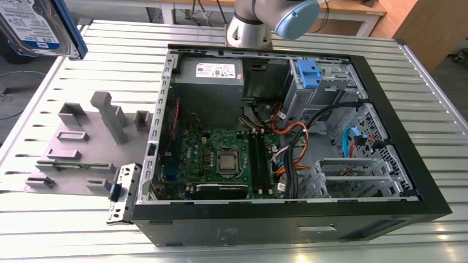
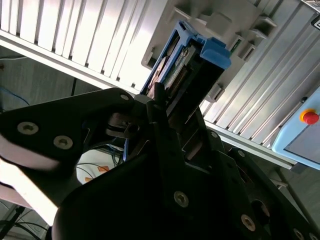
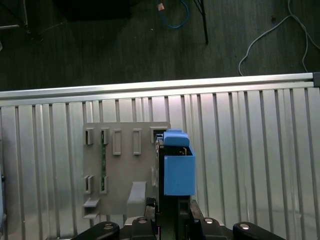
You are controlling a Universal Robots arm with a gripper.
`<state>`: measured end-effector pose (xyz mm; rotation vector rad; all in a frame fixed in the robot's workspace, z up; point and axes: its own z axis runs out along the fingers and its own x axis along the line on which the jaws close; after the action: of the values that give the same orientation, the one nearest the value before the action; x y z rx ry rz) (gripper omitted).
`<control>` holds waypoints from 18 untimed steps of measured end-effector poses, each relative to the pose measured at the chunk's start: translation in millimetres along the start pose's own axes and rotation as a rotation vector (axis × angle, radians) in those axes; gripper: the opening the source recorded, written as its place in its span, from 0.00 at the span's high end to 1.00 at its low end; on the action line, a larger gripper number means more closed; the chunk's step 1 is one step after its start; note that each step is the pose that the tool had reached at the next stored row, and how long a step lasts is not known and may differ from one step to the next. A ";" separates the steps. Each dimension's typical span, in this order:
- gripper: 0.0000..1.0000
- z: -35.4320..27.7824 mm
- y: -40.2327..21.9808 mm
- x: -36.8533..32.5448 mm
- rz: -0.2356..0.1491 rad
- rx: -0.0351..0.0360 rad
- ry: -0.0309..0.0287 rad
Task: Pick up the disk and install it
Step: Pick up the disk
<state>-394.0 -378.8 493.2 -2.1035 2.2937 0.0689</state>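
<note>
My gripper is clamped on the disk. In the second wrist view my black fingers press against its sides, and its blue rail end points away from me. In the first wrist view the same blue rail stands straight out from between my fingers.

The disk hangs in the air and touches neither plate nor table. In the exterior view it shows at the far upper left, label side facing the camera, with a blue rail along its edge.

Beneath it lies a grey fixture plate with raised blocks and slots. In the first wrist view the disk lines up with one edge of that plate. The plate rests on a slatted metal table, and past the table's rim the dark floor carries a blue cable and a white cable.

Farther off, on the exterior view's right of the plate, the black computer case lies open side up, well apart from the disk. Inside it are the green motherboard, the grey power supply and a drive cage with a blue latch.
</note>
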 end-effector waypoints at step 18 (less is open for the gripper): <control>0.65 -0.6 -7.4 -0.7 0.000 0.0001 0.0005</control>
<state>-386.5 -378.8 493.8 -2.1037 2.2940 0.0683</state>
